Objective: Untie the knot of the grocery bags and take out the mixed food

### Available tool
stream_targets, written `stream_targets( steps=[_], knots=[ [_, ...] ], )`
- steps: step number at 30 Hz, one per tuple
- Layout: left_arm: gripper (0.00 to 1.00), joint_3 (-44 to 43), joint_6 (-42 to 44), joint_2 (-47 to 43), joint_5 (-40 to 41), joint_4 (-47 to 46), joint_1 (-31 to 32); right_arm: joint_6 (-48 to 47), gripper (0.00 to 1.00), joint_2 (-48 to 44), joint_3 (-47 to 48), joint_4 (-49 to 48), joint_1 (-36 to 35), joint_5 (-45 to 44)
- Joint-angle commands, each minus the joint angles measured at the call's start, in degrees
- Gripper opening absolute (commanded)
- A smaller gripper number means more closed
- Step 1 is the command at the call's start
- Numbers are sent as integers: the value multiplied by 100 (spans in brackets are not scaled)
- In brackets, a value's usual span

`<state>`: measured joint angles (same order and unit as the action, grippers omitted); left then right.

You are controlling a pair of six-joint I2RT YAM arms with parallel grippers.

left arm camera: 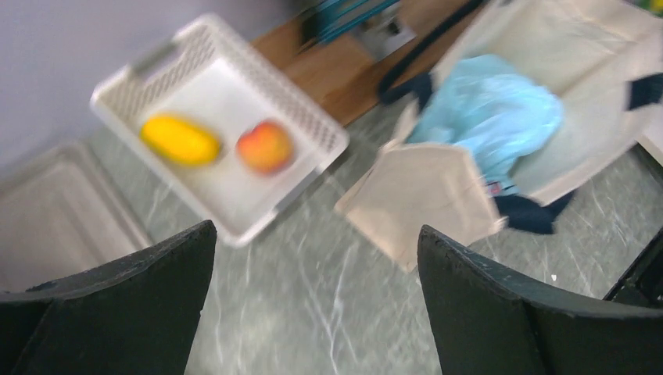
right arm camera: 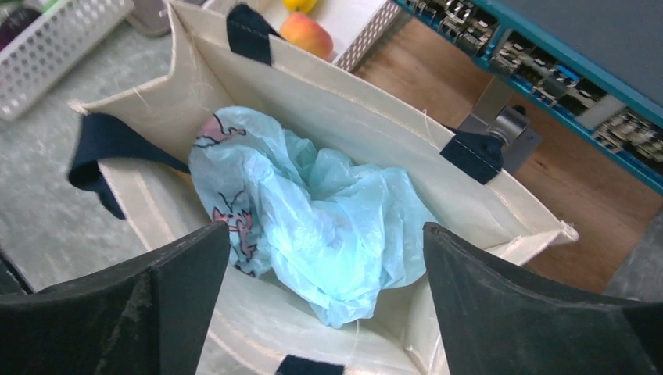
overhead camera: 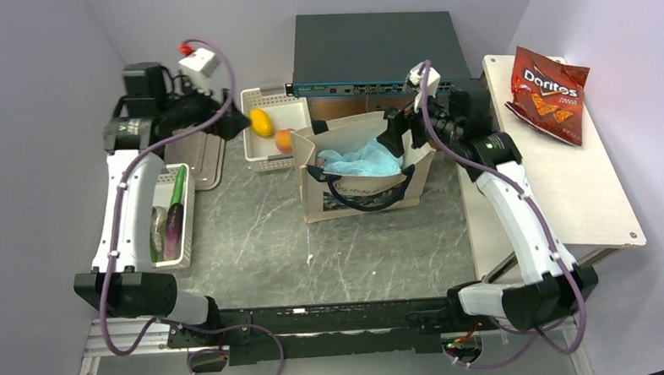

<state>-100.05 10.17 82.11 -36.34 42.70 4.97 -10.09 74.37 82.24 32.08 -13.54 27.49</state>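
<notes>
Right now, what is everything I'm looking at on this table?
tote: one, beige, table centre
plastic bag: one, light blue, inside the tote
basket: one, white, beside the tote
yellow fruit: one, yellow, in basket
orange fruit: one, orange, in basket
long tray: one, white, far left
cucumber: one, green, in long tray
aubergine: one, purple, in long tray
Doritos bag: one, red, on right-hand board
electronics box: one, dark, at back
left hand: one, black, open, beside basket
right hand: one, black, open over the tote
</notes>
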Motion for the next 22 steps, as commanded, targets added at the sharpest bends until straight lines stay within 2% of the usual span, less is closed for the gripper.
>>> stream_targets(
  steps=[1,5,9,12,22],
  knots=[
    [99,18,-375,-59,-40,1311,-1083,468,100,-872,-284,-535,29,-293],
    [99,72,127,-15,543,2071,-1538,786,100,-1405,-701,-396,36,-493],
    [99,1270,249,-612,1004,1548,-1664,1212,100,-1932,-1311,-238,174,-469],
    [99,1772,292,-936,1103,1275,-1654,1238,100,-2195,-1620,-60,492,-270],
    [100,1838,257,-1223,1052,1206,-1605,943,100,-2335,-1586,38,872,208]
  ],
)
